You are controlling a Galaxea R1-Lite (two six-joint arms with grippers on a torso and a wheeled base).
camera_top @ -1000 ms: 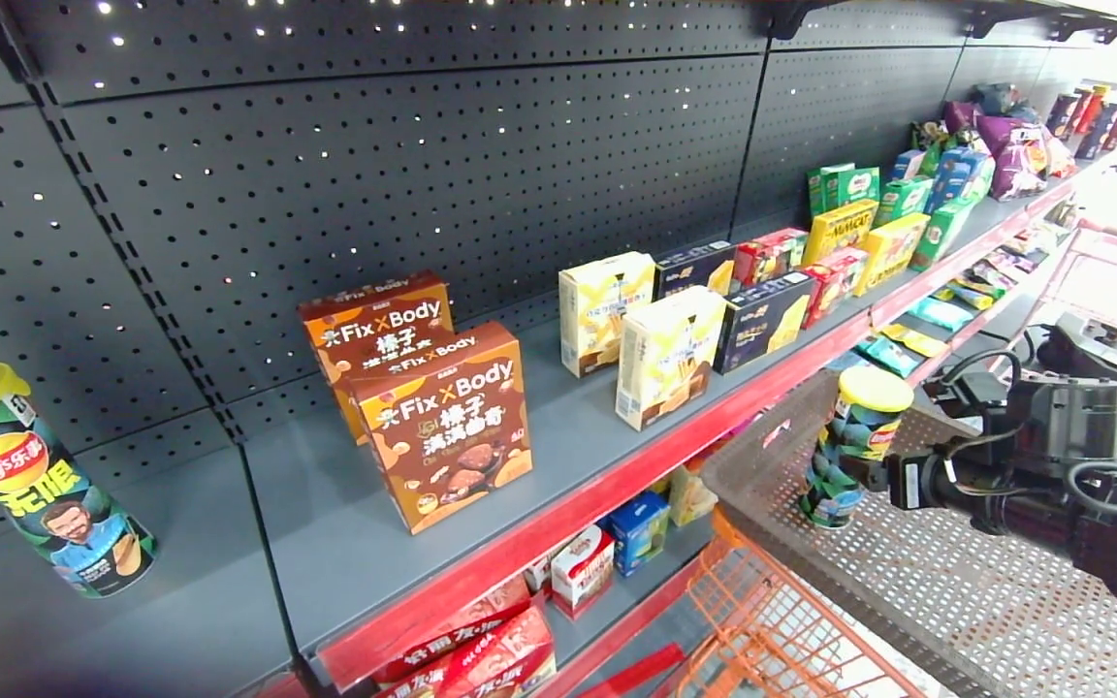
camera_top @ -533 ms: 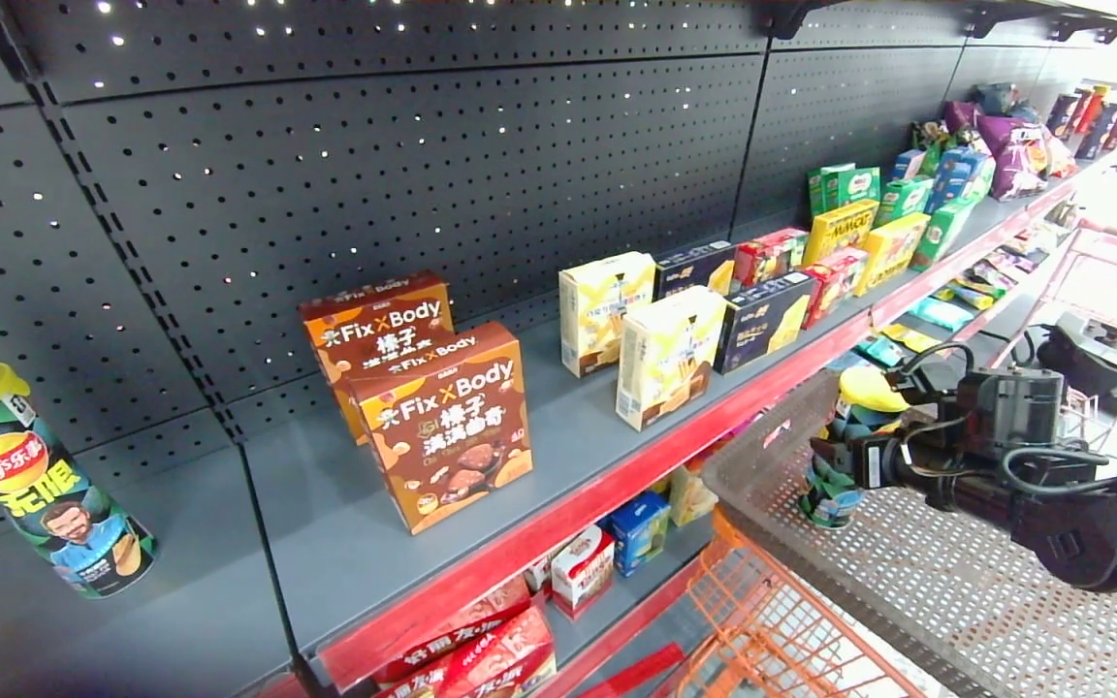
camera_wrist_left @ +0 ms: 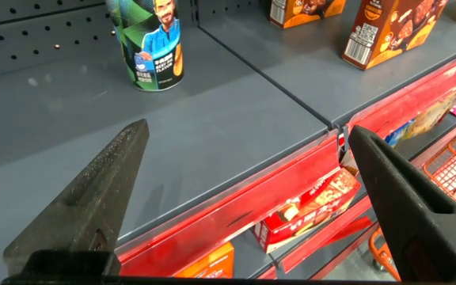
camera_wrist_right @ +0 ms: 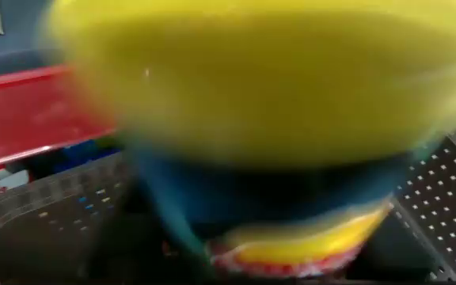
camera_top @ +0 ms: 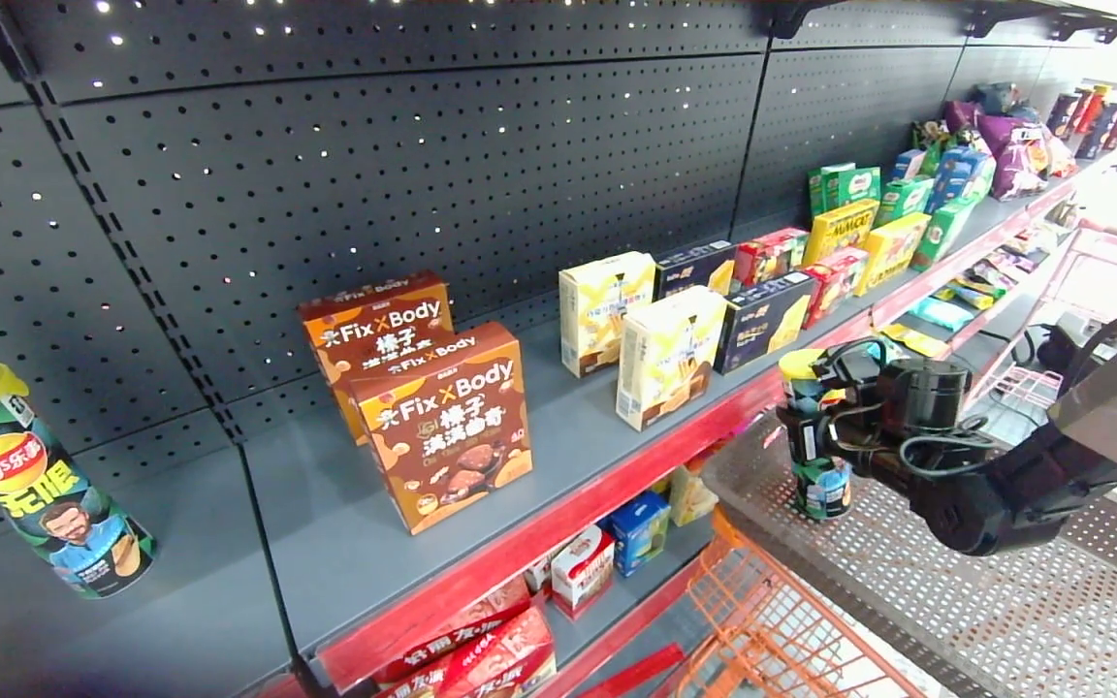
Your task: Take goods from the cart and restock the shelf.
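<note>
A chip can (camera_top: pixel 824 488) with a yellow lid stands upright on the cart's grey perforated tray (camera_top: pixel 956 601), close to the shelf's red front edge. My right gripper (camera_top: pixel 811 431) is closing around its middle from the right side. In the right wrist view the can's yellow lid (camera_wrist_right: pixel 252 79) looms large and blurred. A second, matching chip can (camera_top: pixel 45 494) stands at the far left of the grey shelf (camera_top: pixel 345 543). My left gripper (camera_wrist_left: pixel 248 134) hangs open above that shelf, near that can (camera_wrist_left: pixel 150 47), with nothing between its fingers.
Two brown snack boxes (camera_top: pixel 442 427) and cream boxes (camera_top: pixel 665 354) stand further right on the shelf, then several coloured boxes. An orange wire basket (camera_top: pixel 781 640) sits below the tray. Red packs (camera_top: pixel 481 650) lie on the lower shelf. Bare shelf lies between the left can and the brown boxes.
My right gripper reached the can in the cart and is closing on it. Things on the shelf have not moved.
</note>
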